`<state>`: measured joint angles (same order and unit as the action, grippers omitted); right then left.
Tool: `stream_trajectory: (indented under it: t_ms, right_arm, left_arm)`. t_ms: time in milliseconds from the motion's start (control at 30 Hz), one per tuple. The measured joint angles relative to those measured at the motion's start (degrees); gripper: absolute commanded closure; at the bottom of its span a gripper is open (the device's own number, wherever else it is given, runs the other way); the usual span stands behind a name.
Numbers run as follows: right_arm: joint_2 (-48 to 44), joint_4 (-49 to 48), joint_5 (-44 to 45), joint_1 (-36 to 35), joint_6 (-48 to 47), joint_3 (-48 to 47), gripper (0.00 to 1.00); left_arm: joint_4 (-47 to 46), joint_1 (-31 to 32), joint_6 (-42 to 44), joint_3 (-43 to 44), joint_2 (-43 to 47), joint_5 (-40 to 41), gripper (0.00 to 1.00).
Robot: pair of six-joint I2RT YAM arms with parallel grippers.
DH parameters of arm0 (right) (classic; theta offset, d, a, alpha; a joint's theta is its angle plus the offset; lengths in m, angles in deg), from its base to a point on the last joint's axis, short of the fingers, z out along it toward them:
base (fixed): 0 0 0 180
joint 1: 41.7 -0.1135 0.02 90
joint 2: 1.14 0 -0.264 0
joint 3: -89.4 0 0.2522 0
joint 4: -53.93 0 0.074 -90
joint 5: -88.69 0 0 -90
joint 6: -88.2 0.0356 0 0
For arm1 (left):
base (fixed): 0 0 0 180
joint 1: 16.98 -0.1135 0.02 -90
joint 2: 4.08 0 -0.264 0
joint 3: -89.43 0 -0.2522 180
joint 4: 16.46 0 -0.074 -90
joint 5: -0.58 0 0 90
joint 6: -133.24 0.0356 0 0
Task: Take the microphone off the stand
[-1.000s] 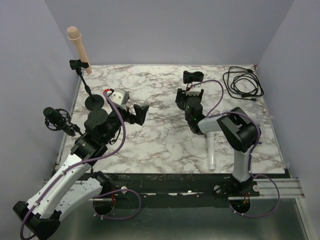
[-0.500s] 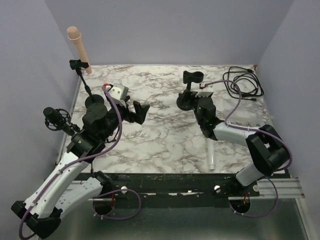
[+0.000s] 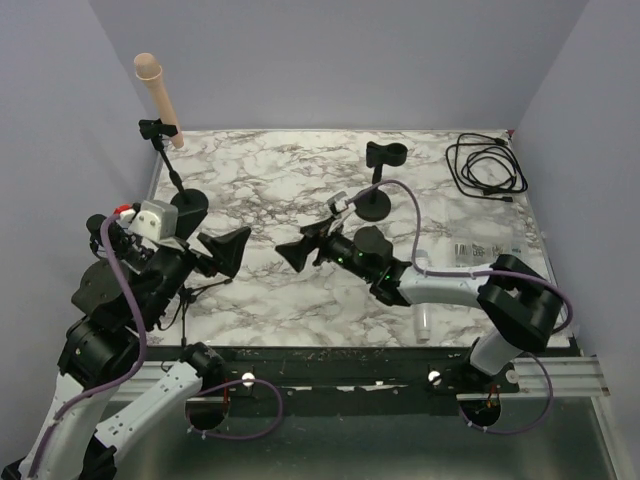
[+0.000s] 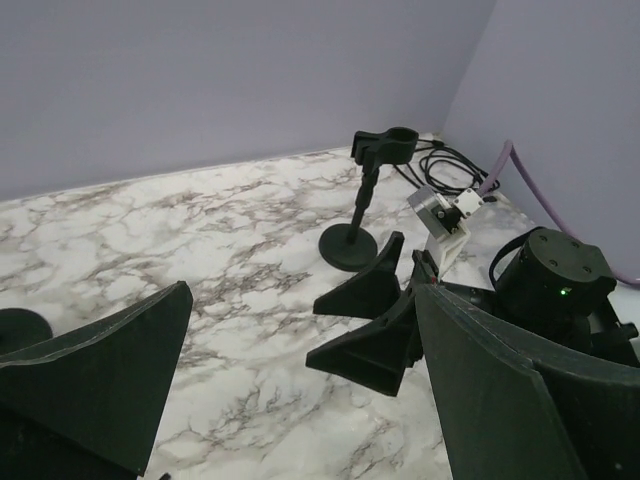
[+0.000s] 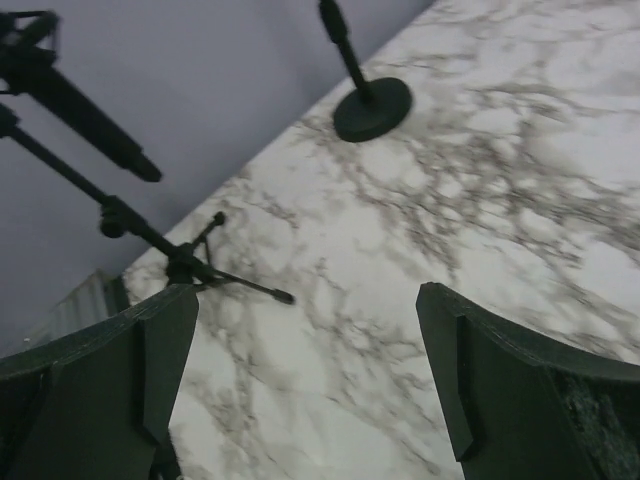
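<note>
The black microphone [image 5: 85, 105] sits on its tripod stand [image 5: 190, 265] at the table's left edge, seen in the right wrist view. In the top view my left arm partly hides the microphone, and its head and the tripod legs [image 3: 203, 288] show. My left gripper [image 3: 226, 250] is open and empty just right of the stand, pointing right. My right gripper [image 3: 298, 250] is open and empty at the table's middle, pointing left toward the stand. The two grippers face each other a short way apart. The left wrist view shows the right gripper [image 4: 368, 322] between the left fingers [image 4: 100, 375].
An empty round-base stand with a clip [image 3: 377, 200] stands back centre. A second round-base stand [image 3: 188, 205] stands back left, next to a beige rod [image 3: 158, 98]. A coiled black cable [image 3: 486, 166] lies back right. A white tube [image 3: 423, 315] lies near the right arm.
My right gripper swung from the back-centre stand leftward to the table's middle. My left arm pulled back toward the near left, its gripper still facing right, and now partly hides the microphone from above.
</note>
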<state>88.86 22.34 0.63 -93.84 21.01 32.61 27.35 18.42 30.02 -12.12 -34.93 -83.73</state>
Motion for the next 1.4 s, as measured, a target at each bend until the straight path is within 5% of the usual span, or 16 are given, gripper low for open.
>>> stream_trajectory:
  t_ms: [333,733,900,1400]
  right_arm:
    - [19.3,-5.3,-3.9,-15.2,-0.1,-23.3,0.01]
    - [38.6,4.9,0.3,-22.1,-6.3,-51.2,0.17]
    - [45.6,12.0,3.4,-22.1,-8.3,-62.3,0.29]
    - [50.4,18.2,4.9,-22.6,-12.1,-70.4,0.70]
  left_arm:
    - [9.5,0.0,1.0,0.2,10.8,6.1,0.01]
    - [17.5,0.0,2.8,4.1,16.8,8.2,0.01]
    - [19.4,0.0,3.4,4.4,18.6,8.6,0.01]
    - [21.0,0.0,5.7,4.0,18.8,8.8,0.01]
